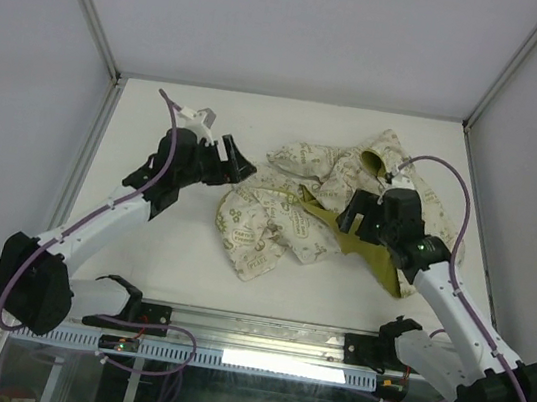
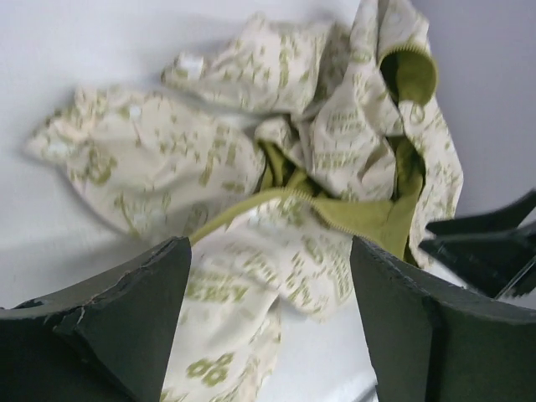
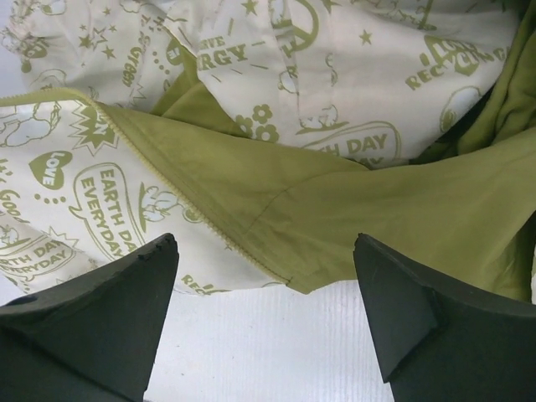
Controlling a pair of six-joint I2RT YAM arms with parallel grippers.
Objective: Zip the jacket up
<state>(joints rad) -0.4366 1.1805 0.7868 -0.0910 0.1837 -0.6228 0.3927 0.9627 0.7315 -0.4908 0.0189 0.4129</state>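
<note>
Unzipped jacket (image 1: pixel 270 227) lies crumpled on the table (image 1: pixel 188 265). Left fingers (image 2: pixel 109 335) and right fingers (image 3: pixel 435 327) gape wide, empty. The step reads as arranging; next, flatten it and find the slider, seemingly hidden.

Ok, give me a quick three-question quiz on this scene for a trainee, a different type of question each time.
1. True or false: the jacket lies flat and fully zipped.
2. Which claw hangs over the jacket's exposed olive-green lining? A) left B) right C) neither
3. Fill in: the left claw stands ____, holding nothing.
Key: 1 false, it is crumpled and unzipped; 2 B, the right claw; 3 open.
</note>
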